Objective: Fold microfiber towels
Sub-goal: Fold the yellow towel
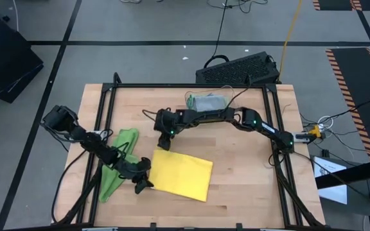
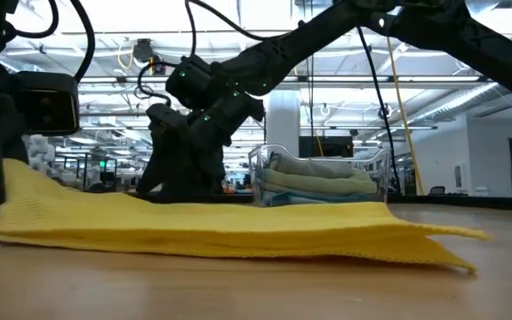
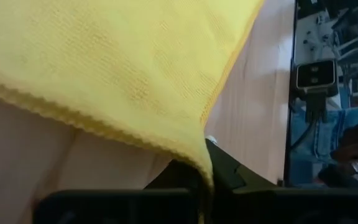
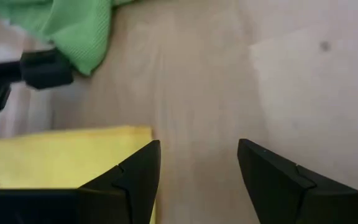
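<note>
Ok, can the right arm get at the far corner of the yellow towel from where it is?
Probably yes. The right end effector hangs open just above the yellow towel with bare table between them, nothing in the way.

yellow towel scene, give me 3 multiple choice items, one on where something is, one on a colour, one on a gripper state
1. Where does the bin stand?
A. at the table's far edge
B. on the yellow towel
C. at the table's near right corner

2. What colour is the towel crumpled under the left arm?
A. light blue
B. bright green
C. grey

3. How is the left gripper?
A. wide open above the bin
B. shut on the yellow towel
C. open over bare wood

Answers:
1. A, the high view shows the bin at the far edge, behind the right arm.
2. B, the high view shows bright green cloth beside the yellow towel.
3. B, the left wrist view shows the towel's edge pinched between its fingers; the right gripper hangs open over the wood.
</note>
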`<state>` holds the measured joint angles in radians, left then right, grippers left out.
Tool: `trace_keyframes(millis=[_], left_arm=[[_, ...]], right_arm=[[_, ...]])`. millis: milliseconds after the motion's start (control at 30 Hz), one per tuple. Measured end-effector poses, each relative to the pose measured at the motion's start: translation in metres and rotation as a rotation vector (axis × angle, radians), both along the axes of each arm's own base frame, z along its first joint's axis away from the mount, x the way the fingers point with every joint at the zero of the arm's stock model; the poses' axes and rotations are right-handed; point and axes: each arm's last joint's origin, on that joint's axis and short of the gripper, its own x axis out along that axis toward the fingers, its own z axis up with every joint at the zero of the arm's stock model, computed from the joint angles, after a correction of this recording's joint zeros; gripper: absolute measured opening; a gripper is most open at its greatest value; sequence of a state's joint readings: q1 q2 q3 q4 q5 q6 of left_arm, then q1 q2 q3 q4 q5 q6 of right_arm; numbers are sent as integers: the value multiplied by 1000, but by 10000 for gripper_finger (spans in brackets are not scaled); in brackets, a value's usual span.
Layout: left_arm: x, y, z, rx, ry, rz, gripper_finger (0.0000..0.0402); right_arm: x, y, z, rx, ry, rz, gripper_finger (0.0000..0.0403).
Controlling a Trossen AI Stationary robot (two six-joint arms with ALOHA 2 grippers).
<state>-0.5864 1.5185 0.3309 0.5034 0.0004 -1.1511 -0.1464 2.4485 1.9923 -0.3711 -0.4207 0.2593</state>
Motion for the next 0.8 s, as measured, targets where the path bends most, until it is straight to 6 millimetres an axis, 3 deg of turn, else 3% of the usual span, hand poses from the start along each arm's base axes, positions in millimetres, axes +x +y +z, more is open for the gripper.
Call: trace_keyframes(millis=[233, 367, 600, 800], left_arm=[[-2, -2, -1, 18, 3, -55, 6], [-3, -2, -1, 17, 5, -63, 11], [-3, -2, -1, 15, 6, -68, 5], [-3, -2, -1, 17, 6, -76, 16]], right_arm=[[7, 28, 4, 4, -80, 114, 207], [7, 43, -2, -40, -45, 87, 207], [14, 51, -11, -124, -89, 40, 207], [14, 56, -21, -138, -90, 92, 157]])
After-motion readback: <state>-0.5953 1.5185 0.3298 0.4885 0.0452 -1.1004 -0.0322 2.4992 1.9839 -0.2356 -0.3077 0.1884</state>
